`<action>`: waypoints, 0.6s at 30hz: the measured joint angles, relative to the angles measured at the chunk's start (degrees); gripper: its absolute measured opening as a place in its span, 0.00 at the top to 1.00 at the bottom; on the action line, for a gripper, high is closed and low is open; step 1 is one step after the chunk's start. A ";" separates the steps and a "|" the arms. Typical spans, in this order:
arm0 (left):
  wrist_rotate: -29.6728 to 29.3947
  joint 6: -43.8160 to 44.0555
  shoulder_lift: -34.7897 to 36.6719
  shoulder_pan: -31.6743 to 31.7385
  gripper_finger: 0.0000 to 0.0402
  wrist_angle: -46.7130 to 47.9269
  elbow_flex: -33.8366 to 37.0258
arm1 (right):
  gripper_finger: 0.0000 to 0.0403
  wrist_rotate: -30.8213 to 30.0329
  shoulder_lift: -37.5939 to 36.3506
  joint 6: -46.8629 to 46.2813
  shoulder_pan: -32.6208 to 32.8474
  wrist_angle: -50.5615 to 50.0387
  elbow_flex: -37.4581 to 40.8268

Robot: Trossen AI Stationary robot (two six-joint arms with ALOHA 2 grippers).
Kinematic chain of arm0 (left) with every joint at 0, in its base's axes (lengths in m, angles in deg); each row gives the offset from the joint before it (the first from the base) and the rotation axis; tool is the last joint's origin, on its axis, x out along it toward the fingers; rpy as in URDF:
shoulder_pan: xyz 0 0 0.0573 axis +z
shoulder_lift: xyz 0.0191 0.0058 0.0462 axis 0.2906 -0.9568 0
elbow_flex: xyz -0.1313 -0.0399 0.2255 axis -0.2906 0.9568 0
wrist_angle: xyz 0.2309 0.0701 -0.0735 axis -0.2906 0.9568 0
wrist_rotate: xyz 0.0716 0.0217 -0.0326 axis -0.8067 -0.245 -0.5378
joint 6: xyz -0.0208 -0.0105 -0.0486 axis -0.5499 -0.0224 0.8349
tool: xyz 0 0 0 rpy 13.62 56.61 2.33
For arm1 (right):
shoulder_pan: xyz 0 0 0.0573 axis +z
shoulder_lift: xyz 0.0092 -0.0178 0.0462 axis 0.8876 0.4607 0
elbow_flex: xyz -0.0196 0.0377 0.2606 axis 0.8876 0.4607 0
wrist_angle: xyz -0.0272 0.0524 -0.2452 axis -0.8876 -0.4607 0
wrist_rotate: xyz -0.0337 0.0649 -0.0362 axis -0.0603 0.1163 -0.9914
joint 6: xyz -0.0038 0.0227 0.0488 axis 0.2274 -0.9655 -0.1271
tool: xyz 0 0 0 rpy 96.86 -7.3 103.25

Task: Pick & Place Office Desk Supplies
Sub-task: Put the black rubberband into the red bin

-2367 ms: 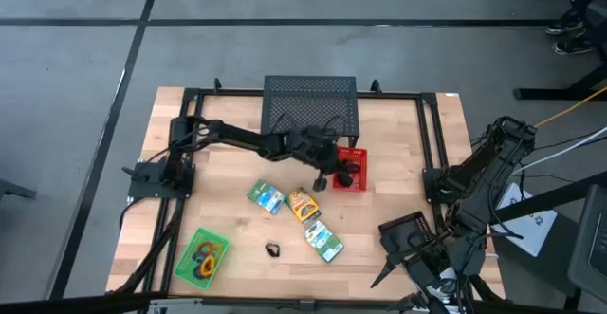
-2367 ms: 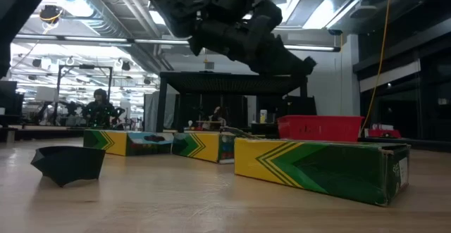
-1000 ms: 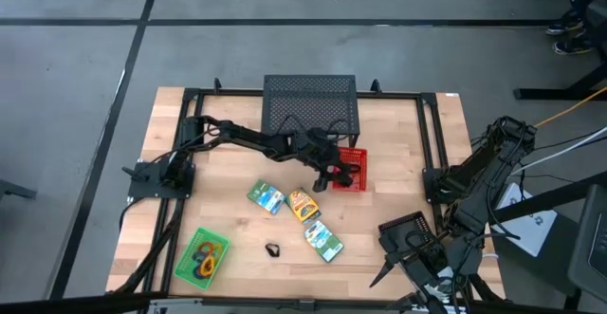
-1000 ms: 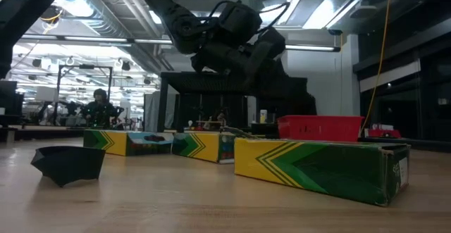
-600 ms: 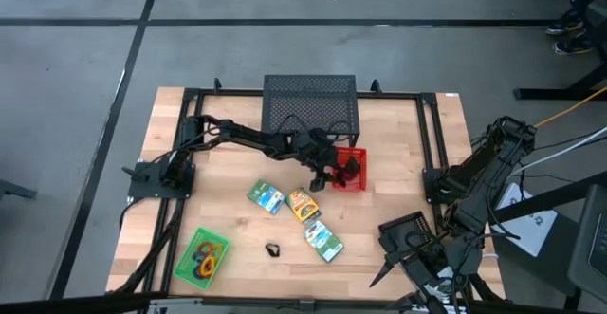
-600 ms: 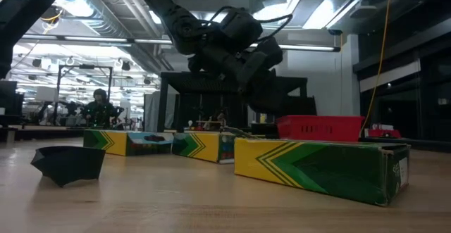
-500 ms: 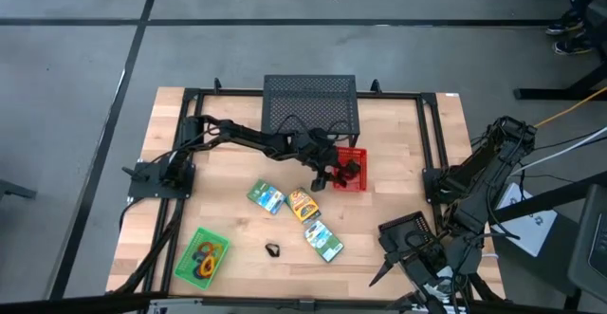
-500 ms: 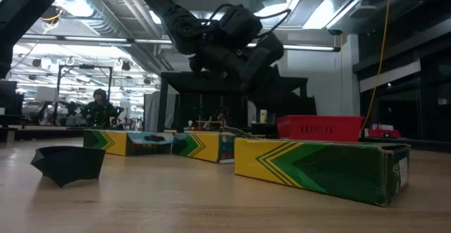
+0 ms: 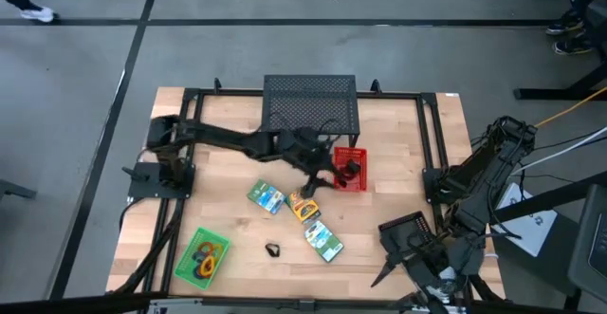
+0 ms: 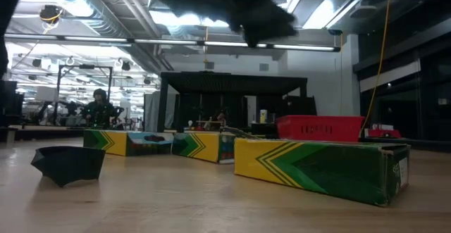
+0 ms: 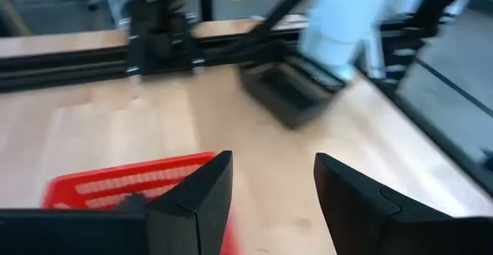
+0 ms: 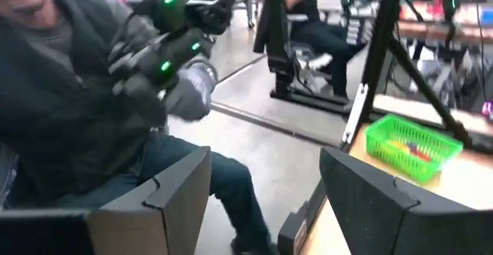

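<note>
Orange packet [image 9: 303,206], mid-table between two green packets, long axis diagonal: lies directly below the left gripper [image 9: 310,187], jaws spread and empty, beside the red basket [image 9: 349,169]; right gripper [image 12: 264,179], likewise spread and empty, parked above the table's near right part.

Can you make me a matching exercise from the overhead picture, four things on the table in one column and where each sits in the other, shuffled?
Column one:
1. green plastic basket holding coloured loops
2. red plastic basket
3. large black mesh stand
4. small black clip

Column two:
A. at the far middle edge of the wooden table
B. at the near left corner of the table
C. just in front of the mesh stand, towards its right side
D. lying alone on bare wood, between the green basket and the nearest printed packet

Pairs: 1-B, 2-C, 3-A, 4-D
</note>
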 joint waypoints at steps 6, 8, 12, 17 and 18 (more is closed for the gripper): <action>-6.46 1.49 12.14 -8.93 0.57 0.51 8.36 | 0.39 -4.42 -8.52 9.19 6.09 10.77 10.30; -11.01 2.12 15.55 -12.66 0.57 0.25 11.25 | 0.39 -4.35 -13.98 12.54 7.82 22.49 20.42; -23.60 4.78 19.88 -20.31 0.56 0.38 16.82 | 0.39 0.20 -23.55 15.63 8.16 40.74 37.08; -39.11 11.16 19.55 -27.94 0.56 -0.49 21.17 | 0.39 10.23 -30.22 13.01 5.58 42.04 44.07; -42.71 12.53 18.75 -29.29 0.56 -0.98 21.93 | 0.39 12.83 -30.75 11.84 4.98 42.07 44.78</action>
